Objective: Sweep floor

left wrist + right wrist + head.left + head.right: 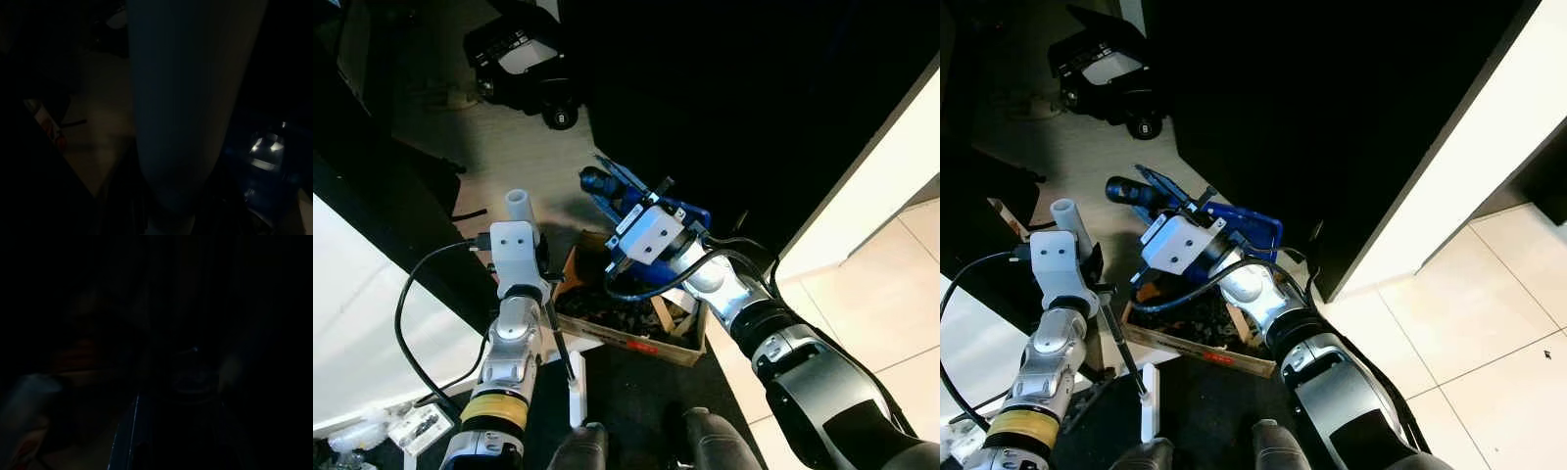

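Floor (524, 157) of pale wood lies far and left, while the right gripper (1141, 192) holds a blue plastic dustpan (1234, 223) over a cardboard box (1200, 338) for emptying, I judge; both jaws' states I cannot tell.

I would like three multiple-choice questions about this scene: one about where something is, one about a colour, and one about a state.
1. Where is the cardboard box?
A. on the floor between the two arms
B. on a shelf
C. on a chair

2. What colour is the dustpan by the right gripper?
A. red
B. blue
C. yellow

3. What is the state of the box?
A. empty
B. closed with a lid
C. open, with dark debris inside

Answers:
1. A, it sits low on the floor, the left gripper beside it.
2. B, its plastic is clearly blue.
3. C, the top is open and dark bits fill it.
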Available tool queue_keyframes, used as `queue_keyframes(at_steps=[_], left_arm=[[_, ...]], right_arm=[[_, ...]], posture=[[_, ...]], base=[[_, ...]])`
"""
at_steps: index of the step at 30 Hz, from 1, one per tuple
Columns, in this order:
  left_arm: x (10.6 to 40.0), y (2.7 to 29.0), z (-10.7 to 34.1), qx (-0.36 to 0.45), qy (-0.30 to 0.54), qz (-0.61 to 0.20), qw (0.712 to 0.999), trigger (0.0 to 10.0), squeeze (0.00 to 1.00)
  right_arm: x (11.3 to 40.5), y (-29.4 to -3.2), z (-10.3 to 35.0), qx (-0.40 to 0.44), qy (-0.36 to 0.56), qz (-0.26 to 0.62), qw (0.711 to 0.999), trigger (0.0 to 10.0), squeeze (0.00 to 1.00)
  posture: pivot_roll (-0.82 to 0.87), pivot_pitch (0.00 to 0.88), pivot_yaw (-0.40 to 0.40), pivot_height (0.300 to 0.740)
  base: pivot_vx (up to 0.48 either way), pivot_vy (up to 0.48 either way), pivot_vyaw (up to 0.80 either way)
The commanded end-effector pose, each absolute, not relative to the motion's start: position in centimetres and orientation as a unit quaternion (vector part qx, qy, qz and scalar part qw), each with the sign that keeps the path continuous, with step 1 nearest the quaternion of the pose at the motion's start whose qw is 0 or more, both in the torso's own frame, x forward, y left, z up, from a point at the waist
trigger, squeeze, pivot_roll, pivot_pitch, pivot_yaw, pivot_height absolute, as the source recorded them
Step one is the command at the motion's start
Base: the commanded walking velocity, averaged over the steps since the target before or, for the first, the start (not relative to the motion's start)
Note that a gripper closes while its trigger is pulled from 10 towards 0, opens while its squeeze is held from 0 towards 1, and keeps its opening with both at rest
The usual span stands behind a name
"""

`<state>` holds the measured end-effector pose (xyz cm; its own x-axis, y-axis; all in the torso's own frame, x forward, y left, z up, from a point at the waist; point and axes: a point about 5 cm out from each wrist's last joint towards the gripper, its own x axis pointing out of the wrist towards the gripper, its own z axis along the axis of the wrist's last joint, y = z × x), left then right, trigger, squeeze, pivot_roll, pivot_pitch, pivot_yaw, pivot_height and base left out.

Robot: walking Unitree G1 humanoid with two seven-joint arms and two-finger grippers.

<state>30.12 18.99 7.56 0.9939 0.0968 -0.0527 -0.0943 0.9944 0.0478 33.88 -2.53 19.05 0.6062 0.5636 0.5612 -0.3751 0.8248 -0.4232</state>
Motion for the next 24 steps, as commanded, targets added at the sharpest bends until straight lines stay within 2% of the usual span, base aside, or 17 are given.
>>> queue_keyframes(at_steps=[1, 3, 4, 5, 8, 10, 11, 15, 17, 18, 21, 24], left_arm=[[30.1, 18.9, 7.7, 0.024, 0.023, 0.045, 0.998, 10.0, 0.0], [30.1, 19.0, 7.7, 0.024, 0.022, 0.045, 0.998, 10.0, 0.0], [30.1, 19.0, 7.7, 0.024, 0.022, 0.045, 0.998, 10.0, 0.0], [30.1, 19.0, 7.7, 0.024, 0.022, 0.045, 0.998, 10.0, 0.0], [30.1, 19.0, 7.7, 0.024, 0.021, 0.045, 0.998, 10.0, 0.0], [30.1, 19.0, 7.7, 0.025, 0.021, 0.044, 0.999, 10.0, 0.0], [30.1, 19.0, 7.7, 0.025, 0.021, 0.044, 0.999, 10.0, 0.0], [30.3, 18.9, 8.0, 0.031, 0.017, 0.036, 0.999, 10.0, 0.0], [30.3, 18.9, 8.0, 0.031, 0.017, 0.036, 0.999, 10.0, 0.0], [30.3, 18.9, 8.0, 0.033, 0.016, 0.035, 0.999, 10.0, 0.0], [30.3, 18.9, 8.1, 0.033, 0.016, 0.035, 0.999, 10.0, 0.0], [30.3, 19.0, 8.0, 0.033, 0.016, 0.035, 0.999, 10.0, 0.0]], right_arm=[[36.4, -6.3, 21.8, -0.075, -0.342, 0.17, 0.921, 10.0, 0.0], [37.5, -9.0, 23.4, -0.053, -0.343, 0.122, 0.93, 10.0, 0.0], [37.5, -9.0, 23.4, -0.053, -0.343, 0.122, 0.93, 10.0, 0.0], [38.0, -11.0, 24.7, -0.041, -0.351, 0.089, 0.931, 10.0, 0.0], [38.2, -11.8, 25.2, -0.036, -0.355, 0.076, 0.931, 10.0, 0.0], [38.5, -14.7, 27.0, -0.024, -0.368, 0.043, 0.928, 10.0, 0.0], [38.5, -14.7, 27.0, -0.024, -0.368, 0.043, 0.928, 10.0, 0.0], [38.4, -19.2, 29.4, -0.04, -0.381, 0.011, 0.924, 10.0, 0.0], [38.4, -19.2, 29.4, -0.04, -0.381, 0.011, 0.924, 10.0, 0.0], [38.3, -20.0, 29.8, -0.04, -0.384, 0.003, 0.923, 10.0, 0.0], [38.3, -21.9, 30.8, 0.016, -0.376, -0.004, 0.927, 10.0, 0.0], [38.7, -23.5, 30.1, 0.09, -0.324, 0.006, 0.942, 10.0, 0.0]], posture=[[0.01, 0.107, -0.037, 0.74], [0.0, 0.108, -0.035, 0.74], [0.0, 0.108, -0.035, 0.74], [0.0, 0.108, -0.031, 0.74], [0.0, 0.108, -0.031, 0.74], [0.0, 0.109, -0.026, 0.74], [0.0, 0.109, -0.026, 0.74], [0.0, 0.109, -0.021, 0.74], [0.0, 0.109, -0.021, 0.74], [0.0, 0.109, -0.02, 0.74], [0.0, 0.109, -0.018, 0.74], [0.0, 0.105, -0.015, 0.74]], base=[[0.0, 0.0, 0.0], [0.0, 0.0, 0.0], [0.0, 0.0, 0.0], [0.0, 0.0, 0.0], [0.0, 0.0, 0.0], [0.0, 0.0, 0.0], [0.0, 0.0, 0.0], [0.0, 0.0, 0.0], [0.0, 0.0, 0.0], [0.0, 0.0, 0.0], [0.0, 0.0, 0.0], [0.0, 0.0, 0.0]])
